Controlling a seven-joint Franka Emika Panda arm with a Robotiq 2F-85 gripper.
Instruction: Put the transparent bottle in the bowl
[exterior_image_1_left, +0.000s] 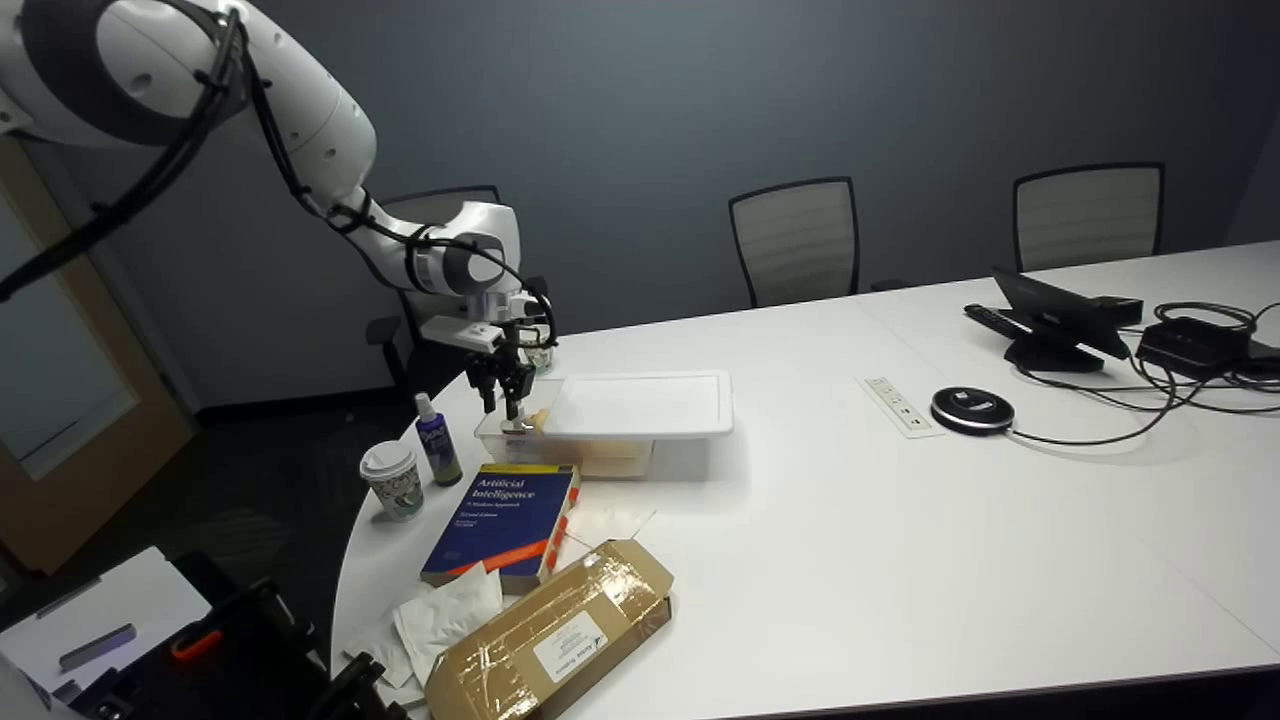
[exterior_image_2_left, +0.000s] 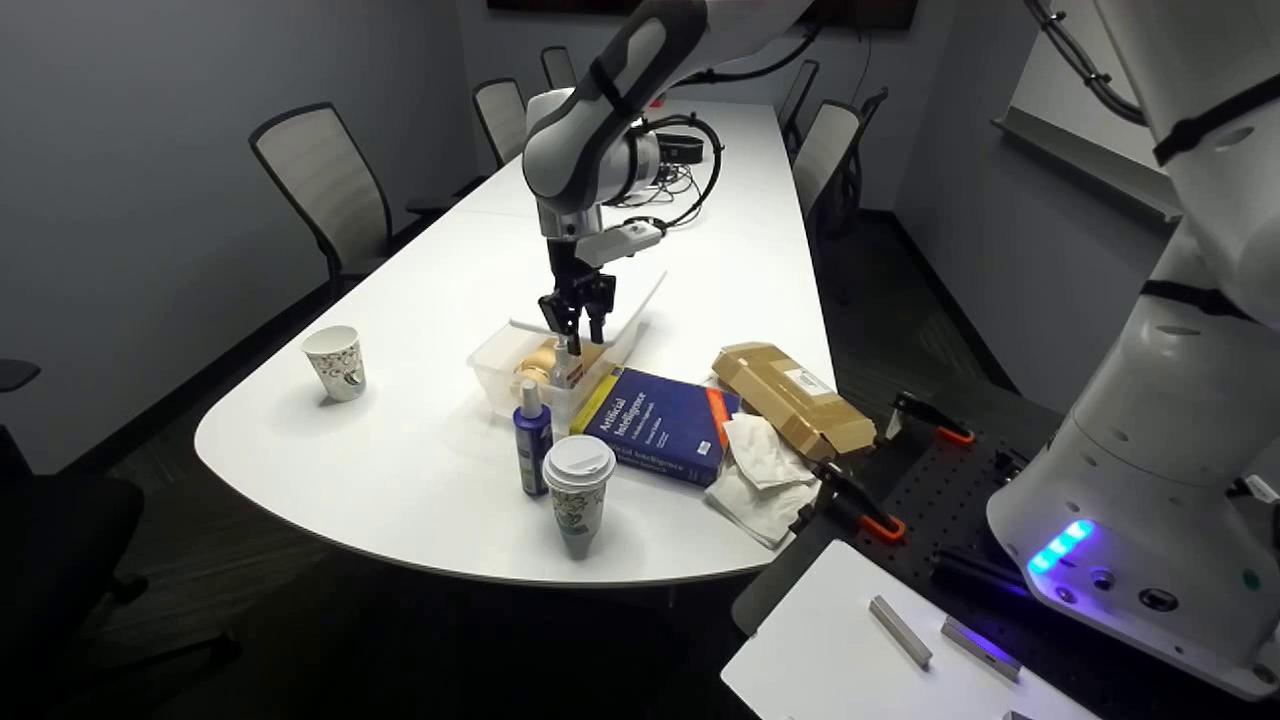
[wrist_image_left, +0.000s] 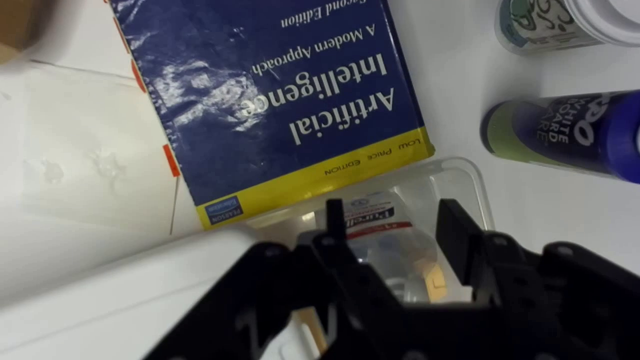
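Wrist view: bottle (wrist_image_left: 387, 246) inside tub (wrist_image_left: 481, 195), tool (wrist_image_left: 392, 224) spread

The tool stands spread, and the bottle is seen in the gap between its two sides; whether they touch, I cannot tell. The bottle is within the tub, which is of clear plastic and which I take as the bowl of the task. A lid (wrist_image_left: 115, 310) covers the tub only in part.

In an exterior view the bottle (exterior_image_2_left: 565, 372) appears upright in the tub (exterior_image_2_left: 496, 388), with the tool (exterior_image_2_left: 586, 346) just over it. Beside it is a round tan thing (exterior_image_2_left: 536, 368); its kind I cannot tell.

In an exterior view the tool (exterior_image_1_left: 501, 412) is above the uncovered end of the tub (exterior_image_1_left: 560, 455); the bottle is hard to make out.

By my judgement, the placing is done. Left is probably only to lift the tool away, without tipping the bottle. Yet I cannot exclude that a grasp is being prepared.
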